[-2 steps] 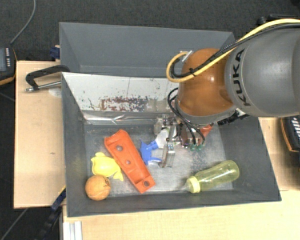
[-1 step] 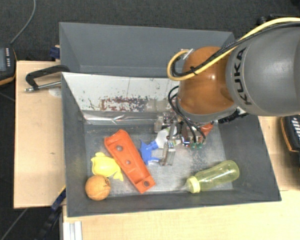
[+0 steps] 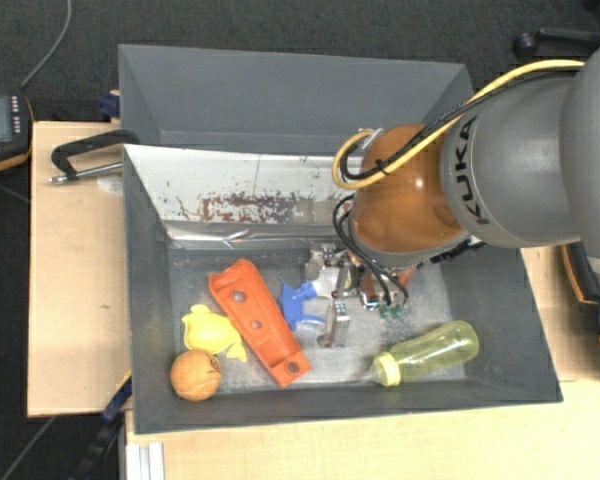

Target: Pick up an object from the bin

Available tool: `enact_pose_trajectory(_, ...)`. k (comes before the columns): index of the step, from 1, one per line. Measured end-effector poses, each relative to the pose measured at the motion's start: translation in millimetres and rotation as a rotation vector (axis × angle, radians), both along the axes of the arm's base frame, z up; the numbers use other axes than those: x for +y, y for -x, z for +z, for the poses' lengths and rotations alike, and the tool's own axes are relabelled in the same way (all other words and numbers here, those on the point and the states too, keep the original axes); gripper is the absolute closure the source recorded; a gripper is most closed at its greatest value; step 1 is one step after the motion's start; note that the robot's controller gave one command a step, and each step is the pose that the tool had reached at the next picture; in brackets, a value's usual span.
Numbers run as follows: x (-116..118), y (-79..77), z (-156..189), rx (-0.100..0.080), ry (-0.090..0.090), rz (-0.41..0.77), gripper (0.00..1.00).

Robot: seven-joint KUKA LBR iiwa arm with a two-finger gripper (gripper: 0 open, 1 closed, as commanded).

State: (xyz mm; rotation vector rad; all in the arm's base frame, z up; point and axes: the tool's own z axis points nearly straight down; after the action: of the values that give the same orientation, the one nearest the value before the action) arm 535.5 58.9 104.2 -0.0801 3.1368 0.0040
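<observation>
Bin contents were logged with the long orange block [image 3: 258,320] taken as reference; it was found lying flat on the floor of the grey bin [image 3: 280,98], slanted from upper left to lower right.

The gripper [image 3: 332,318] was observed low in the bin, just right of the block's right-hand half. It hung beneath the orange cover [image 3: 405,198] on the wrist of the arm [image 3: 540,168]. Whether the gripper was released or clenched could not be told, and nothing was seen grasped in it.

A small blue plastic piece [image 3: 298,303] of irregular shape was noted between the block and the gripper. It lay right against the block's right edge and just beside the gripper (contact with the gripper could not be confirmed). It was the thing nearest the gripper.

A yellow toy [image 3: 212,330] was recorded touching the block's left edge. An orange ball [image 3: 195,375] was found below and left of the block, just under the yellow toy. A pale green bottle [image 3: 427,351] was seen on its side well to the right of the block, beyond the gripper, cap end towards the block.
</observation>
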Motion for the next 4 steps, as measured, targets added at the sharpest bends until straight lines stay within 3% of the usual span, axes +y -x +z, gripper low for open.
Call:
enact_pose_trajectory(1,-9.6,5.2,-33.2,0.002,-0.001,0.011,0.0)
enact_pose_trajectory(2,-12.0,-3.0,-33.5,-0.005,-0.002,-0.013,1.0)
enact_pose_trajectory(3,-12.0,-3.0,-33.5,-0.005,-0.002,-0.013,1.0)
enact_pose_trajectory(4,-17.5,-4.4,10.4,0.001,-0.002,-0.005,1.0)
